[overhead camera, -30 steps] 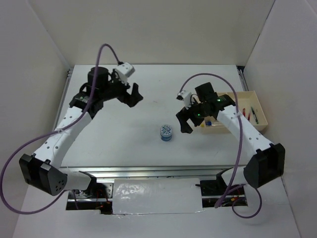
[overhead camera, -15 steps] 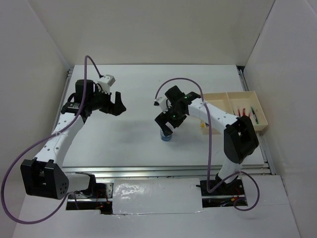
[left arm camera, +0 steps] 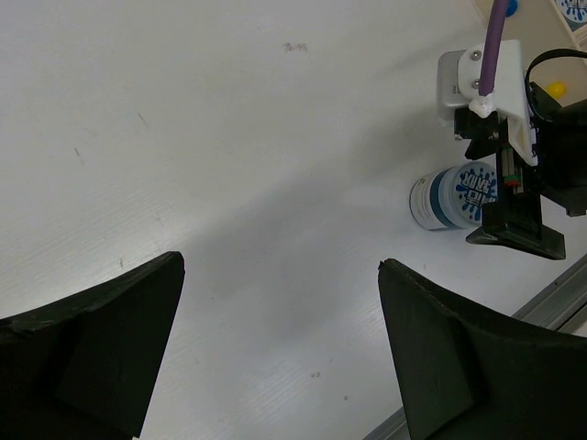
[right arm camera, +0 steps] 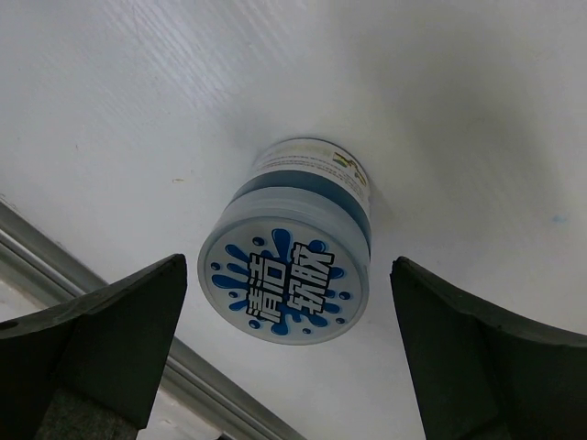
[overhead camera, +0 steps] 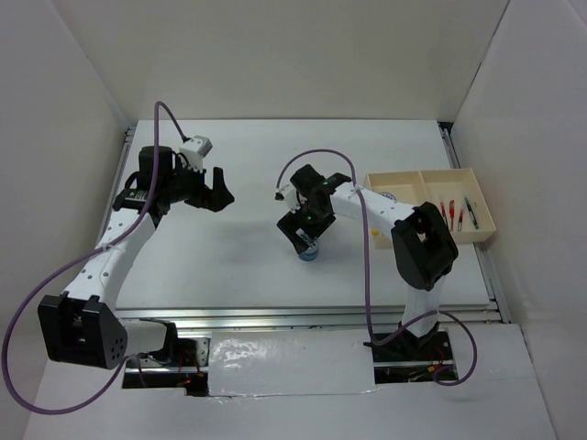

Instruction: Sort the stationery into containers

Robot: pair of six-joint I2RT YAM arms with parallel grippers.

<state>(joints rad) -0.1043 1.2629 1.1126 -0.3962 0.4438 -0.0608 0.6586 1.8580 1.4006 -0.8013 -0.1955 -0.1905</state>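
Right wrist view shows you your right claw (right arm camera: 292,367) wide open, holding nothing, with the jar (right arm camera: 286,280) standing on the table (right arm camera: 440,110) between its fingers but not touching them, while your left claw (left arm camera: 275,357), well away, is open and empty too.

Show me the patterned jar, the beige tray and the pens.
patterned jar (right arm camera: 284,284), right wrist view, printed lid.
beige tray (overhead camera: 431,171), top view, far rim.
pens (overhead camera: 456,216), top view, a red-ended pen.
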